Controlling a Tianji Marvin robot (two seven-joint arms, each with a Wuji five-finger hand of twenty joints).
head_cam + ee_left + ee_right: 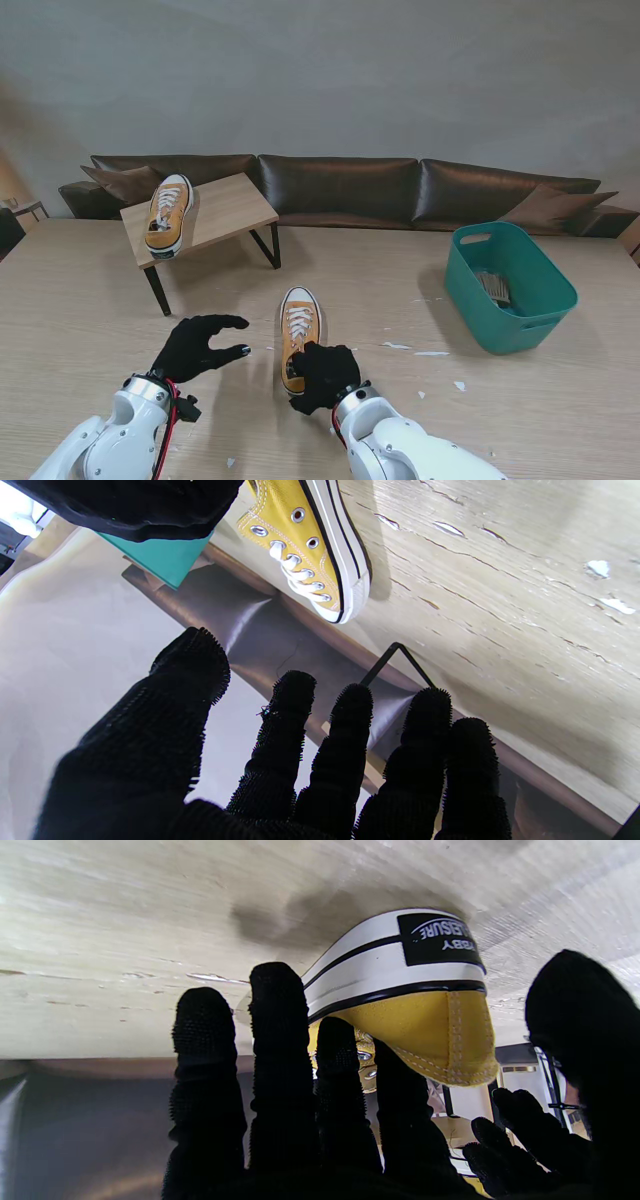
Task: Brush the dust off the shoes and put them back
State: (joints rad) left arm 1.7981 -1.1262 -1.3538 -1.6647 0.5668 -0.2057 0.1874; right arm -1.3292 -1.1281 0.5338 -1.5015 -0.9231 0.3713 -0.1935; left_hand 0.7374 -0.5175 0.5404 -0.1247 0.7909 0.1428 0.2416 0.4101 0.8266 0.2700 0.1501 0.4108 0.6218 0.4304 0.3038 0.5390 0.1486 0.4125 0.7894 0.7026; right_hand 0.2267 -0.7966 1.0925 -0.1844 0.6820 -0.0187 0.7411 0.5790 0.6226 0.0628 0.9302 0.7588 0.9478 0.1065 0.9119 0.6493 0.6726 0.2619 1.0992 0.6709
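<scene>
One yellow canvas shoe [298, 332] lies on the table right in front of me, toe pointing away. My right hand [325, 376], in a black glove, sits at its heel [430, 1030]. The fingers [280, 1050] reach along one side and the thumb [580, 1020] stands off the other side with a gap, so the hand is open around the heel. My left hand [200, 345] hovers to the left of the shoe, fingers spread and holding nothing. The left wrist view shows the shoe's laced front [310, 550]. A second yellow shoe [168, 213] rests on a low wooden stand [225, 210].
A teal basket [512, 288] stands at the right with a brush [493, 287] inside. White scraps [410, 347] are scattered on the table between shoe and basket. A brown sofa [340, 185] runs along the far edge.
</scene>
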